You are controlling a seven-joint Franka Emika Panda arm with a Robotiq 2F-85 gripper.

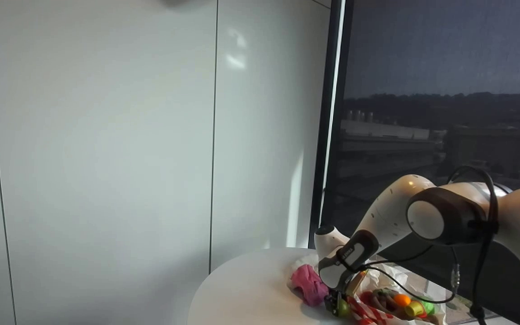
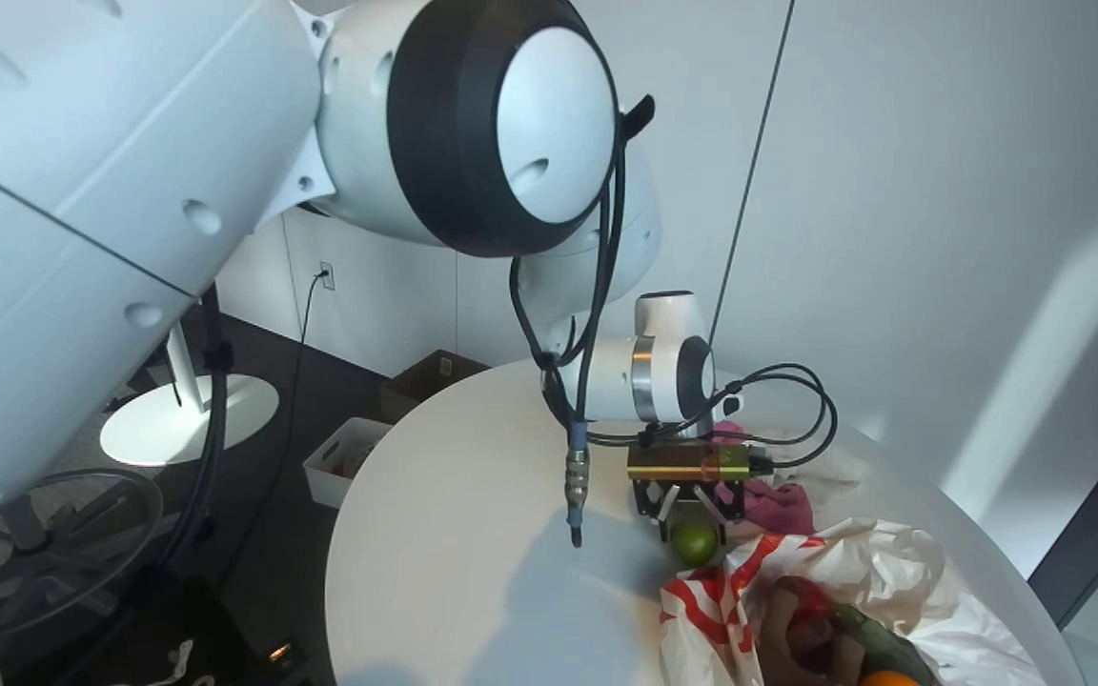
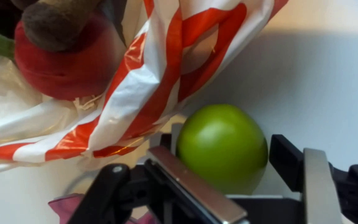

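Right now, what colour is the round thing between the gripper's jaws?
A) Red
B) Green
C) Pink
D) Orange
B: the wrist view shows a glossy green round thing between the jaws of the gripper, just beside the red-and-white plastic bag.

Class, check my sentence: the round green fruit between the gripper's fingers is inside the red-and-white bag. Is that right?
Not quite. The round green fruit is outside the red-and-white bag, beside it, as the wrist view shows. It is indeed between the fingers of the gripper.
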